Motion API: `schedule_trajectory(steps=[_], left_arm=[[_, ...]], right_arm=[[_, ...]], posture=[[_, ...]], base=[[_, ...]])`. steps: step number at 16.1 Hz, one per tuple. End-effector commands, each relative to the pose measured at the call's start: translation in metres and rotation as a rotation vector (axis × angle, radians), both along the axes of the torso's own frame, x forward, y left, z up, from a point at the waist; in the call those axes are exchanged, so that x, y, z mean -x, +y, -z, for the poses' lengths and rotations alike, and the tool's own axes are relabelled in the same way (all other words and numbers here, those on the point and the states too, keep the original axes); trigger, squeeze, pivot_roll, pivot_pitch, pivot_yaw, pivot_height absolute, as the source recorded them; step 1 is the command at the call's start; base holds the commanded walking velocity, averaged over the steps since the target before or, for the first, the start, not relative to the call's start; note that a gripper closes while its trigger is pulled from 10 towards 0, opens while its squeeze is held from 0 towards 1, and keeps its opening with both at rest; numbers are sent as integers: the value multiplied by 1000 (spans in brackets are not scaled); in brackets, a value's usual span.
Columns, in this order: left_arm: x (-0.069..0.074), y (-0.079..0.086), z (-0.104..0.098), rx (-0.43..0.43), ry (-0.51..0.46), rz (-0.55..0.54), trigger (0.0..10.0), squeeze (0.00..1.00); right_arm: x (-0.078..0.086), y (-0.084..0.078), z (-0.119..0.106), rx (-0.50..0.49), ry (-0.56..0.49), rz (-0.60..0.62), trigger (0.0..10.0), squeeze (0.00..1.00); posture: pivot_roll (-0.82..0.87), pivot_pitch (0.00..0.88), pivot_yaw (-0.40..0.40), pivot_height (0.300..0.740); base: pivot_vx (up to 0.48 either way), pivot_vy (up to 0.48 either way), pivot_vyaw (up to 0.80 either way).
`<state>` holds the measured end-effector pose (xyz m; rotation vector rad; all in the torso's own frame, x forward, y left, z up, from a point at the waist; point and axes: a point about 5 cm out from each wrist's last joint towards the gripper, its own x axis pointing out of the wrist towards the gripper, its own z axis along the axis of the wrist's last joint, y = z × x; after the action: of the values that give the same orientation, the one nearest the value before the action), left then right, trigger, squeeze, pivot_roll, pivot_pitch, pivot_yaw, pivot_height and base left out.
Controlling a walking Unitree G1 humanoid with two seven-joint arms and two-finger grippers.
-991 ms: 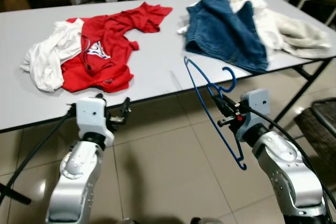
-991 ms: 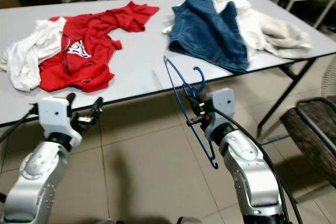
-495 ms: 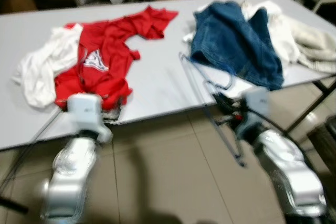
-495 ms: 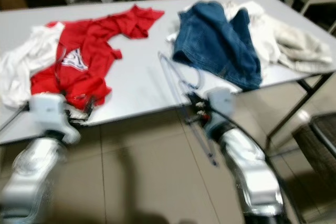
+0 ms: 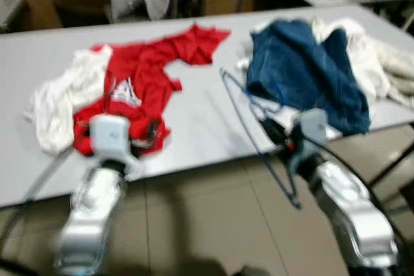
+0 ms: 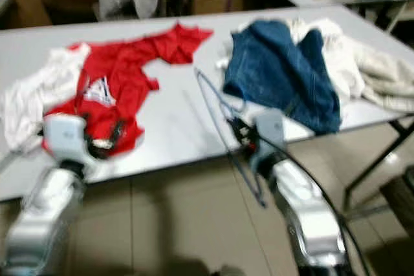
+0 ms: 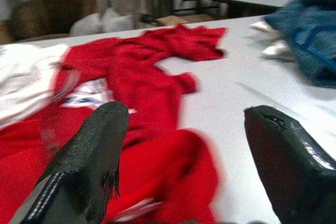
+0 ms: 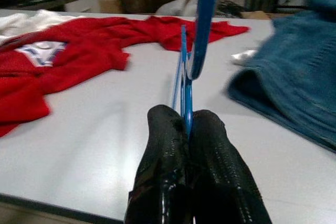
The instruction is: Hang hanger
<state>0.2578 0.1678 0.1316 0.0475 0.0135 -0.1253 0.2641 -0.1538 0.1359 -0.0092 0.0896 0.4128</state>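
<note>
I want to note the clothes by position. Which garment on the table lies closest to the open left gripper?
The red shirt: the left gripper hovers at its near edge, while the blue jeans lie toward the right gripper.

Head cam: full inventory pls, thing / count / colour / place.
table: 1, pale grey, ahead of robot
red shirt: 1, red with white print, table left-centre
white garment: 1, white, table far left, beside red shirt
jeans: 1, blue denim, table right
cream garment: 1, off-white, table far right
hanger: 1, blue, gripped by right hand
left hand: open, over red shirt
right hand: shut on hanger
</note>
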Motion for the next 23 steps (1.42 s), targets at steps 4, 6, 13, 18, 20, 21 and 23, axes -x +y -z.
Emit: schedule_trajectory(steps=[4, 6, 13, 18, 20, 21, 23], left_arm=[[-3, 4, -3, -16, -10, 6, 10000, 0], [-4, 3, -1, -19, 7, 8, 10000, 0], [-3, 0, -1, 3, -6, 35, 10000, 0], [-2, 2, -2, -19, -15, 13, 10000, 0], [0, 2, -1, -53, -13, -3, 10000, 0], [1, 3, -1, -36, -9, -6, 10000, 0], [3, 5, 1, -7, 9, -27, 10000, 0]], right_arm=[[0, 4, -8, -14, -46, -4, 10000, 0], [0, 4, -9, -16, -49, -2, 10000, 0], [-3, 3, -9, -50, -39, 9, 10000, 0], [-4, 1, -10, -37, -46, 11, 10000, 0], [-3, 1, -9, -39, -49, 15, 10000, 0], [-2, 1, -10, -43, -51, 15, 10000, 0], [1, 1, -10, -39, -48, 10, 10000, 0]], posture=[[-87, 60, 28, 740], [-86, 59, 29, 740], [-85, 58, 19, 740], [-83, 59, 21, 740], [-84, 62, 27, 740], [-82, 72, 33, 740], [-79, 89, 38, 740]], base=[[362, 0, 0], [302, 0, 0], [0, 63, -75], [0, 192, -557], [0, -480, 0], [0, -480, 0], [0, 0, 0]])
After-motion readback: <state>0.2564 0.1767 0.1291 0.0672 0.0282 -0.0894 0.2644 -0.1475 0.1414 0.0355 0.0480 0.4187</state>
